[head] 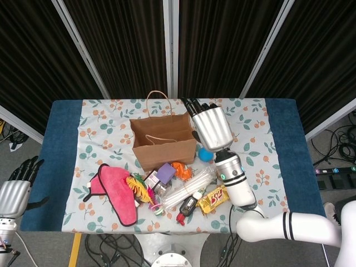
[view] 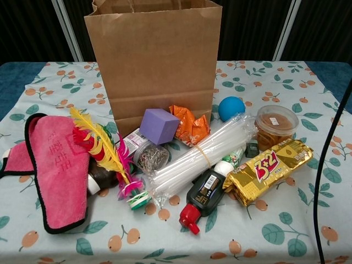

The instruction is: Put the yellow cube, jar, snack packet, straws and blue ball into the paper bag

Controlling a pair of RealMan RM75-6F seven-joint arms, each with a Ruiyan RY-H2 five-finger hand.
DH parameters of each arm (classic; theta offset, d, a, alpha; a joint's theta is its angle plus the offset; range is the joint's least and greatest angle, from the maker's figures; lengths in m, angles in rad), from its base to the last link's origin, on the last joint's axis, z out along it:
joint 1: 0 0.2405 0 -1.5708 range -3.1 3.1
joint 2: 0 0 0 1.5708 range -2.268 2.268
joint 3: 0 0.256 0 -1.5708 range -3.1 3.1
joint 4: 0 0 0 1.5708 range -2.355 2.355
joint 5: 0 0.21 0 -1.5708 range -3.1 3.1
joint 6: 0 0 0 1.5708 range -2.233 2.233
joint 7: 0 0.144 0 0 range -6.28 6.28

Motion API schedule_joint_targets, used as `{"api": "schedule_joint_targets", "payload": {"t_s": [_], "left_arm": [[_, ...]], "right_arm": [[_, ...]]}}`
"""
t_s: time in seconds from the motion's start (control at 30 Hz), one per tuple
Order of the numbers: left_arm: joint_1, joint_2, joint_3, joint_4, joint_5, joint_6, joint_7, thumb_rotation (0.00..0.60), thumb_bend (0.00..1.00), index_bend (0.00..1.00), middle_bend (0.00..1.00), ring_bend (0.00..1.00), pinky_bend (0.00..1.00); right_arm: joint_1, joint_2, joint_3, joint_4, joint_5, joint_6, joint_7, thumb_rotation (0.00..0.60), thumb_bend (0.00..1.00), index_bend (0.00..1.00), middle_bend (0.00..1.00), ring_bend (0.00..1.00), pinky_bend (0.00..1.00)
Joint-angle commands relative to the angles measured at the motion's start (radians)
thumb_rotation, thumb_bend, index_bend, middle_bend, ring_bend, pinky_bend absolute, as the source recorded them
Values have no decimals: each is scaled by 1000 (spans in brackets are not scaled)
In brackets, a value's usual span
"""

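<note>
Silver-backed right robot hand (head: 210, 127) with black fingers, green-lit wrist ring, white forearm banded black; matching silver-and-black left robot hand (head: 15, 192) beside the surface (head: 60, 146).

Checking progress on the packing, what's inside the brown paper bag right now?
From the head view, the open brown paper bag shows only its brown inner walls and a handle loop. Its floor is hidden, and the right hand covers its right corner, so the contents cannot be told.
</note>
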Motion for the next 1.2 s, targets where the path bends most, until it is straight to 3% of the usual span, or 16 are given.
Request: {"api": "schedule_joint_targets", "payload": {"t_s": [0.03,0.13,0.23,0.37,0.5,0.6,0.77,1.2], "left_arm": [[1,0,2,-1,1,1,1,600,95,80,137,63,194],[3,-1,5,-1,3,2,0,600,94,80,137,62,194],[4,-5,6,2,2,1,0,600,94,80,137,62,194],[0,-13,3,1,2,-2,5,600,94,80,137,62,194],[-4,-19,9,-6,15,-2,20,600,93,80,137,63,194],[-4,-19,14,-12,22,-2,33,600,94,80,137,62,194],[0,-16,16,-20,17,0,38,600,94,80,137,62,194],[-4,-23,13,13,6,-15,1,600,94,80,137,62,194]], "right_arm": [[-64,81,-35,-79,-65,41,39,600,0,184,301,525,652],[-148,184,-106,-149,-94,31,99,600,0,254,358,492,642],[-234,276,-211,-150,-176,10,183,600,0,286,367,436,617],[-318,326,-357,-52,-341,-47,385,600,0,303,365,288,513],[-363,296,-424,77,-469,-42,539,600,0,307,358,223,473],[-387,252,-438,166,-510,-27,602,600,0,307,346,202,463],[-414,189,-416,231,-453,-44,655,600,0,309,344,195,459],[-374,85,-308,256,-217,-199,563,600,0,291,306,173,432]]}}
